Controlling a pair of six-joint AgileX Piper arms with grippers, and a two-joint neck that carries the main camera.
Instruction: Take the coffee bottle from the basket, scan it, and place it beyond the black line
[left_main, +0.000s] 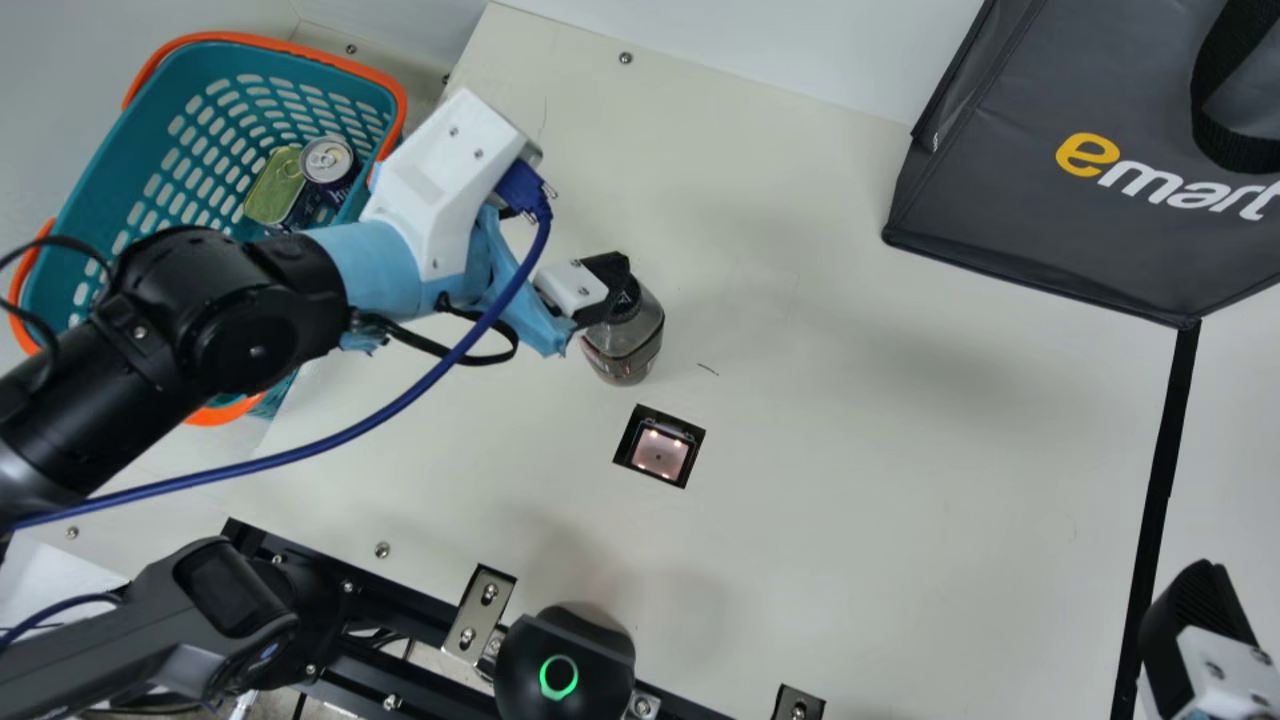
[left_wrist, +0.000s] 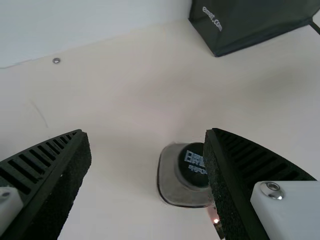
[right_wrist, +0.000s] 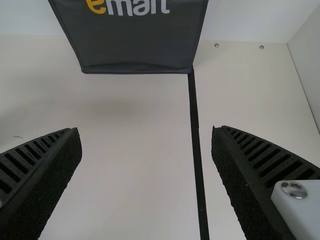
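Main view, coffee bottle: upright on the table (left_main: 850, 420), just beside the visible finger of the left gripper (left_main: 608, 285); dark cap, clear shoulder, dark label.
Main view, left arm: extends past the basket (left_main: 250, 40), wrist angled downward, blue cable (left_main: 400, 400) trailing.
Main view, basket: behind the left gripper, holding a silver-topped can (left_main: 327, 160) and a green-topped tin (left_main: 275, 187).
Main view, scanner window (left_main: 660, 450): lit, near the left gripper, on the robot's side of the bottle.
Main view, right gripper (left_main: 1200, 620): by the black line (left_main: 1165, 470), well apart from the bottle.
Left wrist view, left gripper (left_wrist: 146, 131): fingers apart, nothing clamped.
Left wrist view, bottle: between the finger directions but off-centre, partly hidden behind one finger; white print on cap, squarish clear body; contact can't be told.
Left wrist view, scanner light (left_wrist: 216, 220): small glow beside that same finger.
Right wrist view, right gripper (right_wrist: 145, 128): fingers apart, nothing between the pads; pointed down at the table.
Right wrist view, black line: runs between the fingers, closer to one, up to the dark bag (right_wrist: 135, 45) ahead of the gripper.
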